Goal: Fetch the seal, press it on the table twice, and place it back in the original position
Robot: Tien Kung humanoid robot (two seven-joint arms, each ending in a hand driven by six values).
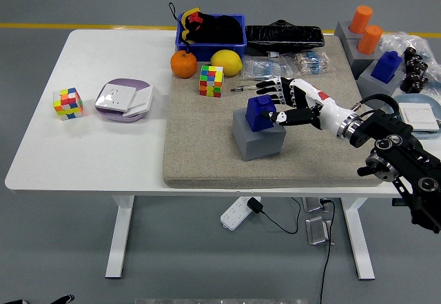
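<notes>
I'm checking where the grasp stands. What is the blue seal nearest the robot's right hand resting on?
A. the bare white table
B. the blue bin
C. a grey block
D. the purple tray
C: the blue seal sits atop the grey block on the felt mat, with the right hand against it.
</notes>
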